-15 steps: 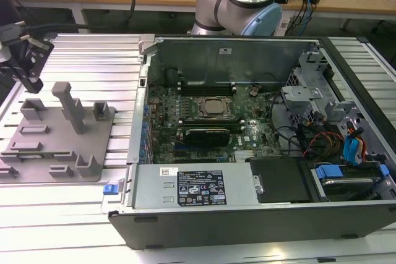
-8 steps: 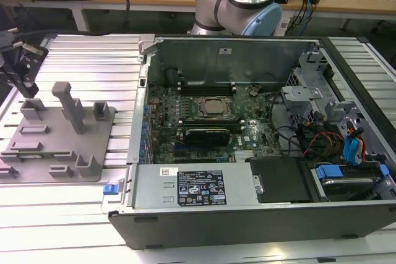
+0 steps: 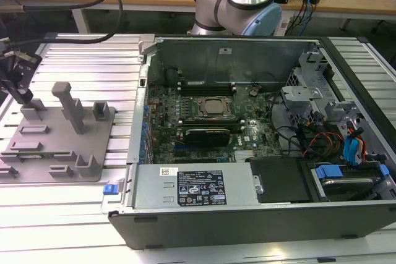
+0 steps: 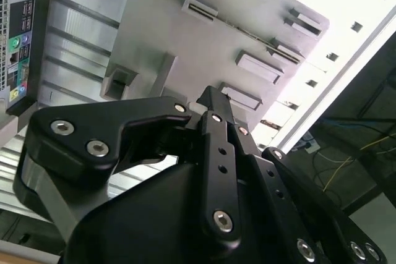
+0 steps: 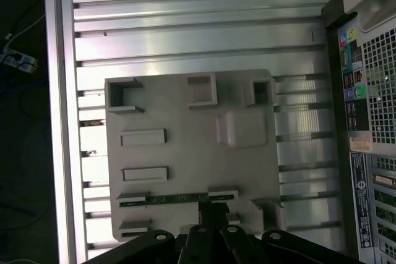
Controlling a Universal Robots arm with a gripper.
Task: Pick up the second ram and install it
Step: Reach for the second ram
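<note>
Fixture slot [image 5: 131, 197] holds second ram [image 5: 173, 199]; end effector [image 5: 209, 206] pinched shut on it.

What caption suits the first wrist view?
Claw close to the second ram, seated edge-up in a slot of the grey fixture plate.

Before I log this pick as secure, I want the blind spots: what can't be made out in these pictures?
First wrist view: the gripper covers part of the second ram in the fixture plate, so contact is unclear.
Second wrist view: the gripper's body blocks whatever lies beneath it.
Exterior view: the left edge cuts off the fixture plate; memory slots on the motherboard are too small to tell filled from free.
</note>
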